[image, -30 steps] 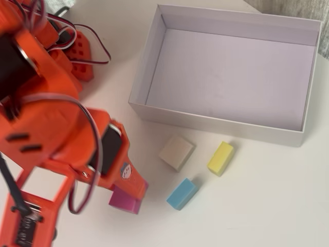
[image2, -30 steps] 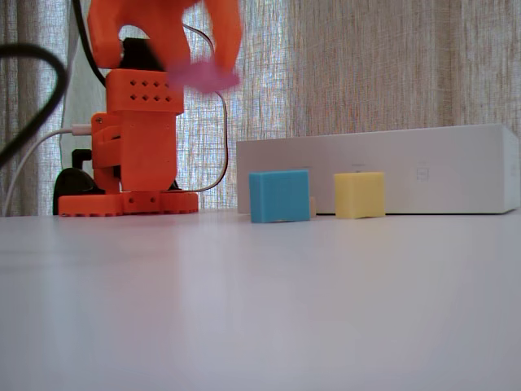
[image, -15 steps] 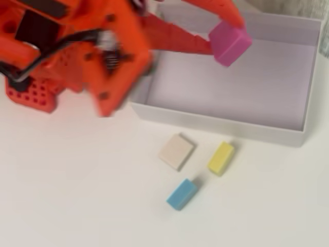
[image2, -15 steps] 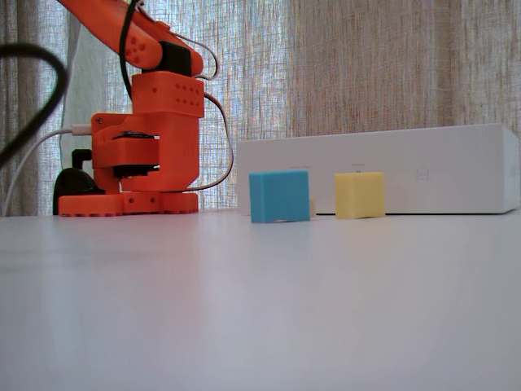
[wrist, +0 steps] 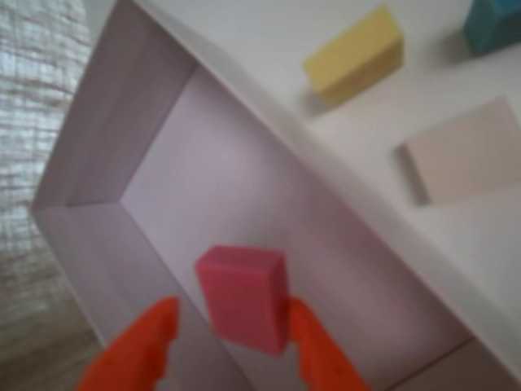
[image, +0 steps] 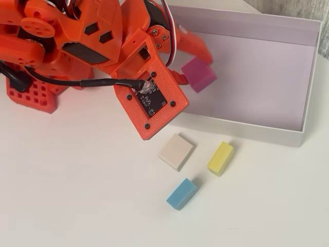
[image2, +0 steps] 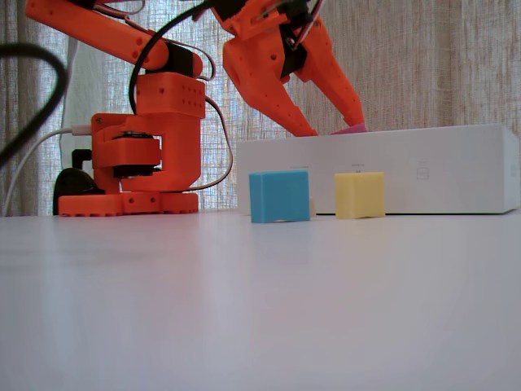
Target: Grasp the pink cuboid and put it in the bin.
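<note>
The pink cuboid [image: 198,74] hangs tilted over the left part of the bin [image: 247,128], between the fingers of my orange gripper [image: 195,69]. In the wrist view the cuboid [wrist: 242,297] touches the right finger [wrist: 308,342], and a gap separates it from the left finger [wrist: 151,338]. The fixed view shows the gripper [image2: 334,128] with its jaws spread wide just above the bin's [image2: 407,167] wall, and a sliver of the pink cuboid [image2: 350,128] peeks over the rim beside one fingertip. The cuboid does not touch the floor.
In front of the bin lie a beige flat block [image: 176,151], a yellow block [image: 220,158] and a blue block [image: 181,193]. The arm's base [image2: 134,155] stands at the left with cables behind it. A curtain hangs behind the table.
A second ago the gripper held the pink cuboid above the base at the left. It has swung right over the bin, and its fingers now stand spread.
</note>
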You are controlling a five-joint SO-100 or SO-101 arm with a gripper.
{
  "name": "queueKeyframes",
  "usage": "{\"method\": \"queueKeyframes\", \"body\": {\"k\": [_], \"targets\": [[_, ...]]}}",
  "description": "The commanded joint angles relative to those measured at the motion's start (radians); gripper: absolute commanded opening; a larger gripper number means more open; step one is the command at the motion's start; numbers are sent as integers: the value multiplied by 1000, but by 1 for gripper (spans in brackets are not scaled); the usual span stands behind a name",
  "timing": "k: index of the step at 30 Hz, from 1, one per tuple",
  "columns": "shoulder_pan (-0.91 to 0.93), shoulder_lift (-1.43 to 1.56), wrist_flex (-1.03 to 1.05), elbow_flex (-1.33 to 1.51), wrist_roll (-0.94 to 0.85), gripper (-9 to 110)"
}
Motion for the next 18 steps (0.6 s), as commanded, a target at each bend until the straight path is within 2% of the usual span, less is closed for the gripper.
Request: {"method": "queueKeyframes", "body": {"k": [1,7,11,14,18], "targets": [[6,46,-61,-3,0,29],[72,71,-302,-64,-2,29],[193,71,-502,-184,20,27],[333,75,-492,-299,164,24],[526,129,-336,-377,365,19]]}}
